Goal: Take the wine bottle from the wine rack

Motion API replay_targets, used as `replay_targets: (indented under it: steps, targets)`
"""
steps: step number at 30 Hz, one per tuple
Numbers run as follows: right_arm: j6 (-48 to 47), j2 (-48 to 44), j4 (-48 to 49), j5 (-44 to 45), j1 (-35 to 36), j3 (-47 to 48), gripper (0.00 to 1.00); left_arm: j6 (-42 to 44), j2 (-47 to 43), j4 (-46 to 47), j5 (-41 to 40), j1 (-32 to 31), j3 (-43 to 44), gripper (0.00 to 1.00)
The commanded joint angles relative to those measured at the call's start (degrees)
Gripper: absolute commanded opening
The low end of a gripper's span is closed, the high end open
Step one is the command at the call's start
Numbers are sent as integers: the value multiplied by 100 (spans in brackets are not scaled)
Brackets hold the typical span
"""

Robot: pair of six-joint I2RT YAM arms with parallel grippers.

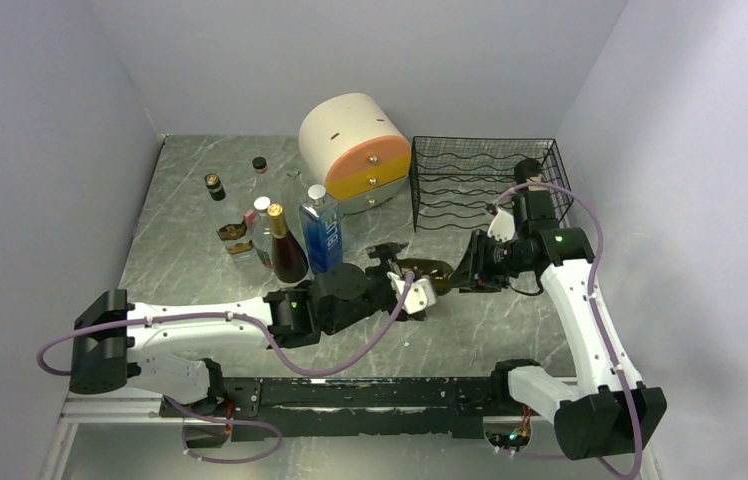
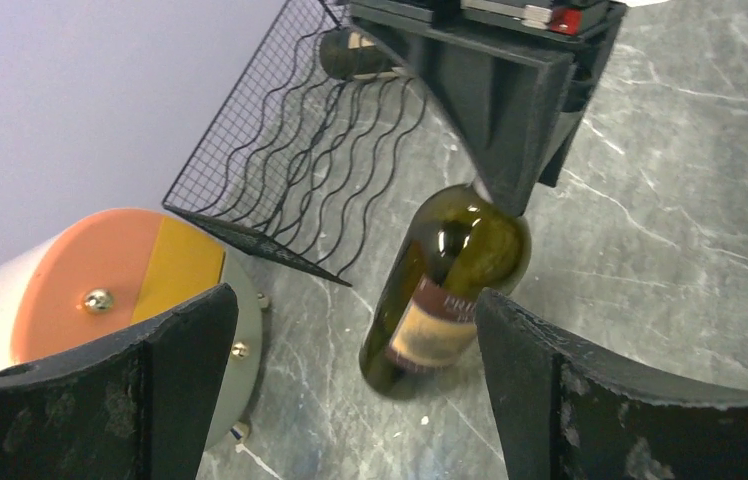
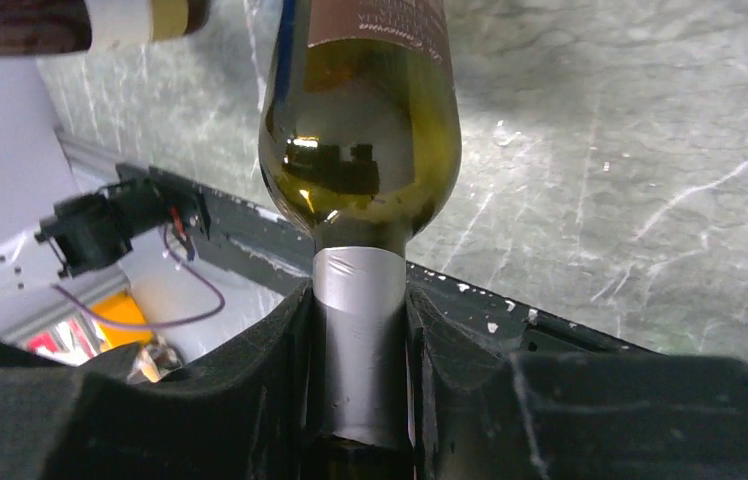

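Plainly, the right gripper (image 3: 358, 305) pinches the wine bottle (image 3: 360, 150) by its foil neck, probably to keep it clear of the wine rack (image 2: 290, 170). The left gripper (image 2: 355, 330), spread wide, has the bottle's base just ahead.

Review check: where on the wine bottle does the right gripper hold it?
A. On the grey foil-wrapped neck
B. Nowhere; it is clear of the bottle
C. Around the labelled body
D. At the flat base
A: in the right wrist view the right gripper is shut on the grey foil neck of the wine bottle, one finger pressed on either side, while the labelled body sits beyond the fingers.
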Motion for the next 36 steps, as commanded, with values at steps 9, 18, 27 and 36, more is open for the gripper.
replay_targets:
  steps: [9, 18, 27, 36]
  targets:
    - [-205, -104, 10, -397, 847, 361, 0, -121, 226, 132, 1770, -125, -237, 98]
    - [-232, -268, 12, -329, 1436, 528, 0, -424, 725, 18, 1963, -125, 139, 96]
    - [-170, -616, 97, -150, 1692, 409, 0, -753, 1295, 161, 1496, -126, 540, 89]
    - [-126, -790, 98, -88, 1790, 365, 0, -1201, 1253, 768, 1040, -120, 208, 55]
